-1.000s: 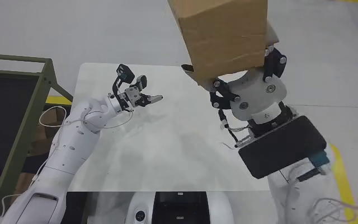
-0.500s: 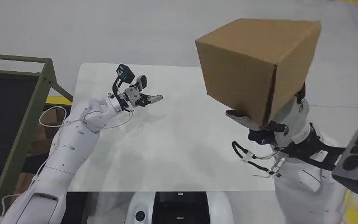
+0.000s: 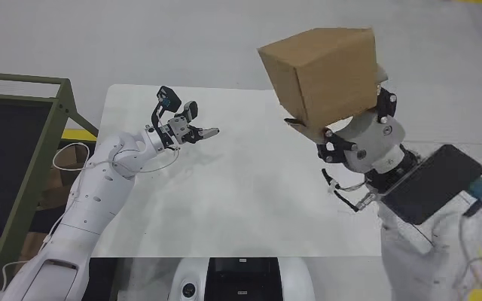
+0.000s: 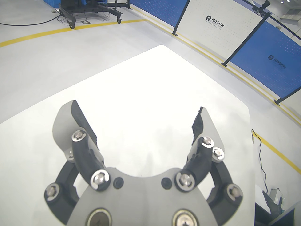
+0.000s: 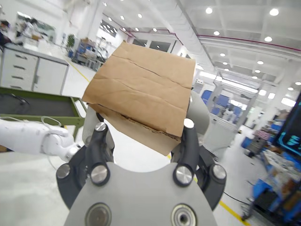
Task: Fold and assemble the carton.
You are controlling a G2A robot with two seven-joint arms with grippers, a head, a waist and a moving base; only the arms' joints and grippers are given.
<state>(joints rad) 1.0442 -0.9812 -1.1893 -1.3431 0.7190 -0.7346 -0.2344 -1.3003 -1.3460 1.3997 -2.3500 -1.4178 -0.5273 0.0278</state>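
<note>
The carton (image 3: pixel 320 71) is up in the air, over the right part of the white surface (image 3: pixel 226 196) and not touching it. The right tool (image 3: pixel 320 126) holds it from below, with its two fingers clamped on the carton's lower end. The carton already looks like a box, with flat brown sides and sharp corners. In the right wrist view, the side facing the tool has flaps folded over it with a crack running across. One flap edge near the fingers sticks out a little and looks loose. I think the folding is mostly done and the step now is turning the box or carrying it. The next move probably needs the box set down on the surface, so the loose flap can be pushed flat. The left tool (image 4: pixel 137 109) hangs low over the left part of the surface, well apart from the carton. Its fingers are spread wide with nothing between them, so it could help press. The carton is shut on every side that shows, so I cannot tell if anything is inside.
</note>
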